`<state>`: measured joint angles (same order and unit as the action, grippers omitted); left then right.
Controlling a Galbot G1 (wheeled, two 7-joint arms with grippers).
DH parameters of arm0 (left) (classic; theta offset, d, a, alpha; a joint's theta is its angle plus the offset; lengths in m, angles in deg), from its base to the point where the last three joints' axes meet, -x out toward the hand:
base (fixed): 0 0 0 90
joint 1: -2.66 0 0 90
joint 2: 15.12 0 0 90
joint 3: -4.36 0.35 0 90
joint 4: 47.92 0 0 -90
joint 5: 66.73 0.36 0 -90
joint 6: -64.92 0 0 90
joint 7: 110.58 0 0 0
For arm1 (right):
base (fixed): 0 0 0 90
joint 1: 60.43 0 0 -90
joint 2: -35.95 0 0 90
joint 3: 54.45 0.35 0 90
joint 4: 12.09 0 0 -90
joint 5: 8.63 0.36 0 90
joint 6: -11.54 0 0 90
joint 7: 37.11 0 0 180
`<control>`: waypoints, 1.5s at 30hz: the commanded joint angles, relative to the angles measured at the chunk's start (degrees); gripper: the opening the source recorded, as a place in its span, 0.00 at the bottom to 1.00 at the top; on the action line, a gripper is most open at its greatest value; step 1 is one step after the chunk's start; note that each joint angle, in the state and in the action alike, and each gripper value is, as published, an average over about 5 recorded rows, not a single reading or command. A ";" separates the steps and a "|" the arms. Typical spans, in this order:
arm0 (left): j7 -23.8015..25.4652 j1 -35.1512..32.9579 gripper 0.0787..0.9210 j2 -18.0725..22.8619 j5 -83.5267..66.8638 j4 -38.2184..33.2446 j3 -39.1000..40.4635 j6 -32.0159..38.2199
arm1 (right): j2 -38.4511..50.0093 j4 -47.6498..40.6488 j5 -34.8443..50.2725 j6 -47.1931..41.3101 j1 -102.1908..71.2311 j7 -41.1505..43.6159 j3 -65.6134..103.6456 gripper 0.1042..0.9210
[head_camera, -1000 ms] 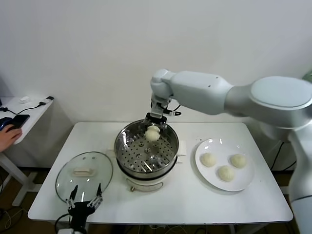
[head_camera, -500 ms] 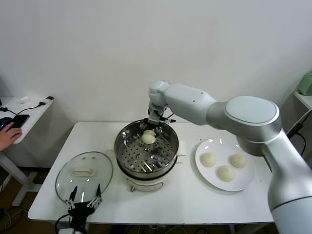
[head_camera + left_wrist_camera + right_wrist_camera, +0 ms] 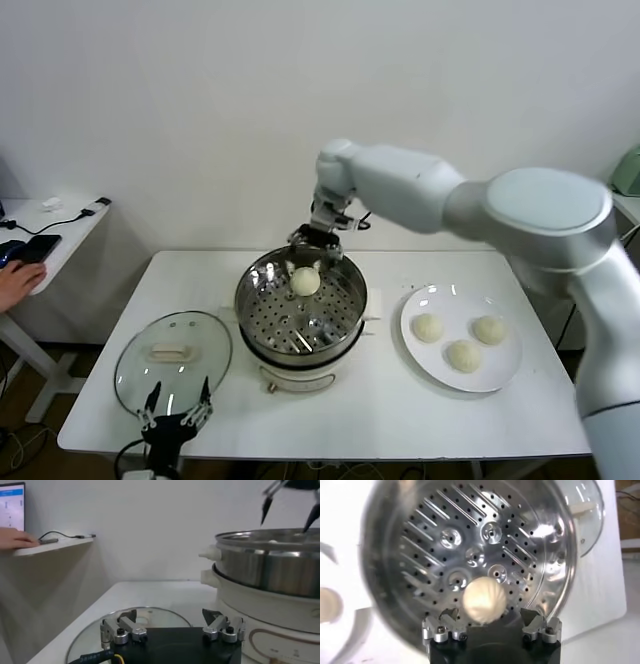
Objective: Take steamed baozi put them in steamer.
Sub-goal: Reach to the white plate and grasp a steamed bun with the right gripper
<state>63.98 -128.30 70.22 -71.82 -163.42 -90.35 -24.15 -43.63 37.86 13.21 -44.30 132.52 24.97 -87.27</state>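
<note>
One steamed baozi (image 3: pixel 306 281) lies free on the perforated floor of the steamer (image 3: pixel 252 303), toward its far side. My right gripper (image 3: pixel 316 246) hangs open just above it, over the far rim, touching nothing. The right wrist view has that baozi (image 3: pixel 484 600) below the spread right gripper (image 3: pixel 491 616), resting on the steamer floor (image 3: pixel 470 545). Three more baozi (image 3: pixel 428 327) (image 3: pixel 489 329) (image 3: pixel 463 355) sit on the white plate (image 3: pixel 505 378) to the right. My left gripper (image 3: pixel 175 415) (image 3: pixel 170 616) waits open at the table's front edge.
The glass lid (image 3: pixel 172 360) (image 3: pixel 100 630) lies flat left of the steamer, right in front of the left gripper. The steamer's steel wall (image 3: pixel 270 565) rises beside it. A side table with a person's hand (image 3: pixel 18 280) stands at far left.
My right gripper has opened and let go of the baozi, which has dropped onto the steamer floor. The gripper has lifted slightly toward the far rim. The left arm has stayed still.
</note>
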 commanded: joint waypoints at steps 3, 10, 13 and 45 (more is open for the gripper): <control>0.04 -0.19 0.88 -0.02 0.28 -0.43 0.40 -0.06 | 25.39 22.60 14.88 -25.45 18.17 -0.10 -18.89 0.88; 0.09 0.08 0.88 0.14 0.27 0.10 0.64 -0.09 | 36.17 35.08 15.33 -47.10 15.34 -8.87 -24.23 0.88; 0.10 -0.02 0.88 0.27 0.26 0.22 0.61 -0.08 | 37.53 34.10 15.09 -49.45 9.69 -10.96 -21.67 0.88; 1.04 0.29 0.88 0.70 0.85 2.38 0.35 -0.22 | 26.31 5.79 9.24 -49.94 -25.03 -14.87 6.88 0.88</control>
<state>64.93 -127.92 71.17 -71.00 -161.05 -90.01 -24.47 -16.41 47.45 22.52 -93.12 112.34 11.12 -84.29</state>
